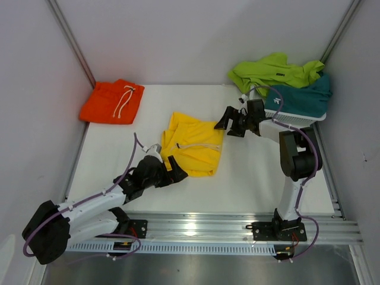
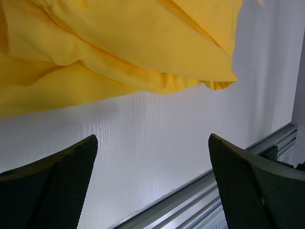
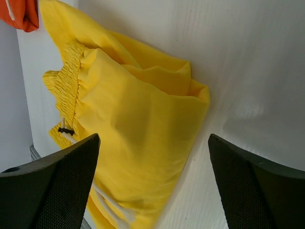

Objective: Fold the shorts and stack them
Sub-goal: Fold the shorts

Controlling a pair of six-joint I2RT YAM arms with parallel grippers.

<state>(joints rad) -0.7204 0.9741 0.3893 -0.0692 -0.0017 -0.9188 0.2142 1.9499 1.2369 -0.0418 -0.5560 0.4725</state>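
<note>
L gripper (image 1: 177, 168), R gripper (image 1: 230, 122) spread, empty, prob. just off yellow shorts (image 1: 193, 145), opp. corners; open table (image 1: 261, 172) right.

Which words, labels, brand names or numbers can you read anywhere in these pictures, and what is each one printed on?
No text can be read in any view.
Teal shorts: a small white mark, too small to read.
Yellow shorts: no print shows.
Orange shorts: no print shows.
</note>
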